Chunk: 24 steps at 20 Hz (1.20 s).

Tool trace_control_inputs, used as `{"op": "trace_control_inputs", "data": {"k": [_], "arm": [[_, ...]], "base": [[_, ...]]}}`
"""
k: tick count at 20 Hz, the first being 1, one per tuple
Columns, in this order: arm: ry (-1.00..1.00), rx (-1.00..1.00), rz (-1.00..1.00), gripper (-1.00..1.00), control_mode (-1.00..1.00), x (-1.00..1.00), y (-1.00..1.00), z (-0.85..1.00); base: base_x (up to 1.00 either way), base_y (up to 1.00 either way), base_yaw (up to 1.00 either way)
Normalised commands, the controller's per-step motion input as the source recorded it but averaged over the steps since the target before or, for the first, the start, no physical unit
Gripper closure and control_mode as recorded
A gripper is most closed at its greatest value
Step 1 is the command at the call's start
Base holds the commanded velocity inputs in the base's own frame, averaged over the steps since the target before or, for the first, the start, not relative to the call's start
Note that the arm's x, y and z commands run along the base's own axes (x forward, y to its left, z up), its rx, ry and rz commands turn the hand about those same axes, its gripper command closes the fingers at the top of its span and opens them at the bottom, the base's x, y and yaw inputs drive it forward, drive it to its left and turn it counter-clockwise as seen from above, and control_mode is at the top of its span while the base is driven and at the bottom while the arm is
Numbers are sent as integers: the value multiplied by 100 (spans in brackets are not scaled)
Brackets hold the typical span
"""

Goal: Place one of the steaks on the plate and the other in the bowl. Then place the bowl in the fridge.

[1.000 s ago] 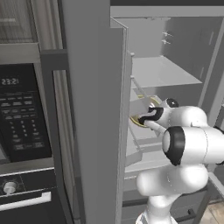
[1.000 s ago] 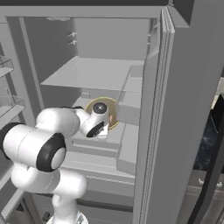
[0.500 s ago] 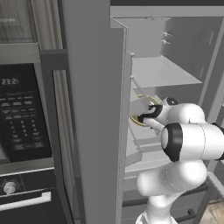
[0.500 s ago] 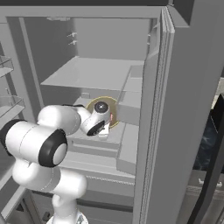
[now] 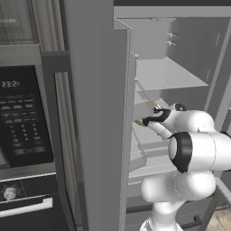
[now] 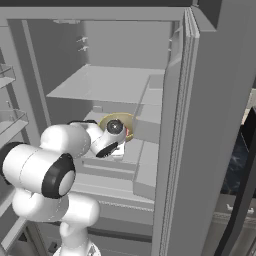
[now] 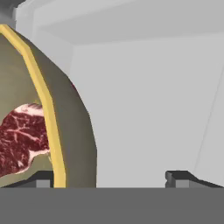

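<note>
Bowl [image 7: 65,131] sits on a middle shelf [image 6: 145,150] inside the open fridge [image 5: 94,113], with one steak [image 7: 22,135] lying in it. You can see the gripper [image 7: 111,177] at the bowl's rim, its jaws spread wide to either side of the wall and holding nothing. The fridge's open doors flank the arm left and right. Left of the fridge stands one black wall oven [image 5: 25,135].

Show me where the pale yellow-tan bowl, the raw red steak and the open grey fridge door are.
Pale yellow-tan bowl [image 7: 46,109], hand view: rim.
Raw red steak [image 7: 22,135], hand view: marbled face.
Grey fridge door [image 5: 97,113], left base view: outer panel.
</note>
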Motion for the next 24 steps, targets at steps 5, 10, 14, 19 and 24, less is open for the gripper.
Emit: {"op": "trace_control_inputs", "data": {"k": [5, 10, 14, 19, 24], "arm": [[-1, -6, -5, -100, -100, -25, 0, 57], [0, -2, -6, -100, -100, -32, 0, 90], [0, 0, 0, -100, -100, -50, 0, 42], [8, -4, 6, -100, -100, -64, 0, 38], [14, -12, 27, -100, -100, -82, 2, 49]], "base": [[0, 0, 0], [0, 0, 0], [0, 0, 0], [0, 0, 0], [0, 0, 0]]}}
